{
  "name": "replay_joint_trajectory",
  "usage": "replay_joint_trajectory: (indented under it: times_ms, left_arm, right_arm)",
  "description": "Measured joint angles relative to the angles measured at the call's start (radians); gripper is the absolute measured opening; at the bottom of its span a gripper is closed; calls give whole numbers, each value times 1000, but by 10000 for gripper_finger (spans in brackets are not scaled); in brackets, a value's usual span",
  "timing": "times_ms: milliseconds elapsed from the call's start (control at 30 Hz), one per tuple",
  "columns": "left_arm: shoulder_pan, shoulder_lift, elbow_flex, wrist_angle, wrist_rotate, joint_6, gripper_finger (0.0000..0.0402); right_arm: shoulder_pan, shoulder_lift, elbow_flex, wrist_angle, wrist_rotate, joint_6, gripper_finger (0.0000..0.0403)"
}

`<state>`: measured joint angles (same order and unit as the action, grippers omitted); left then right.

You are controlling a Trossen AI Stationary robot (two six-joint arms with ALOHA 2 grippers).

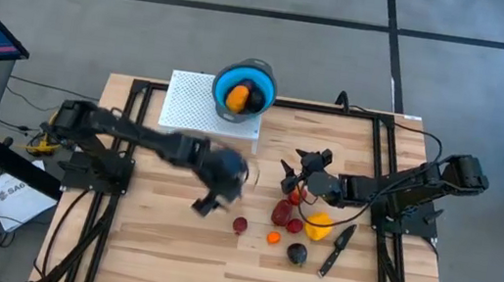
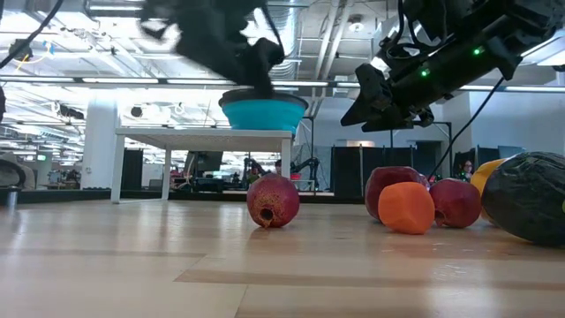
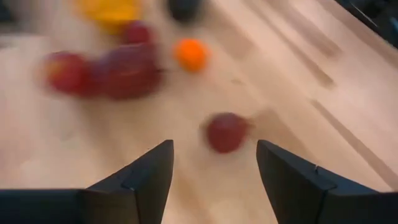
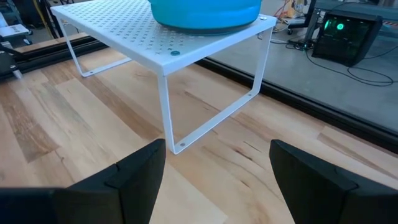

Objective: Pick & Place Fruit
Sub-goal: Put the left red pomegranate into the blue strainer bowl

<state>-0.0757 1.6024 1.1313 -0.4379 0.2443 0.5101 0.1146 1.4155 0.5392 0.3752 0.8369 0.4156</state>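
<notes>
Surface: pale wooden slatted table (image 1: pixel 169 238), grey floor around it.
Left gripper (image 1: pixel 215 195): over the table's middle, fingers apart, empty.
Lone fruit: small red round toy fruit (image 1: pixel 239 224), just ahead of the left gripper's fingertips.
Fruit cluster (image 1: pixel 298 219): red, orange, yellow and dark pieces beyond it, beneath the right gripper.
Right gripper (image 1: pixel 300 168): fingers spread, empty, facing the white perforated metal rack (image 4: pixel 124 31).
Bowl: round blue bowl (image 1: pixel 245 86) on that rack, orange fruit (image 1: pixel 236 96) inside.
Knife: slim black-handled knife (image 1: pixel 335 250) beside the cluster.

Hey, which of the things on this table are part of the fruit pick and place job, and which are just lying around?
Part of the job:
- fruit clustered on the table
- single red fruit
- orange fruit already in the blue bowl
- left gripper, open
- right gripper, open

Lying about:
- black-handled knife
- white perforated rack
</notes>
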Motion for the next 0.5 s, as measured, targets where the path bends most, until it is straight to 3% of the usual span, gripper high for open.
replay_joint_trajectory:
  times_ms: [200,500]
  left_arm:
    - [-78,22,-147,327,9,85,234]
    - [-79,143,-151,392,72,129,283]
  right_arm:
    - [3,0,0,0,0,1,282]
    - [36,0,0,4,-1,57,282]
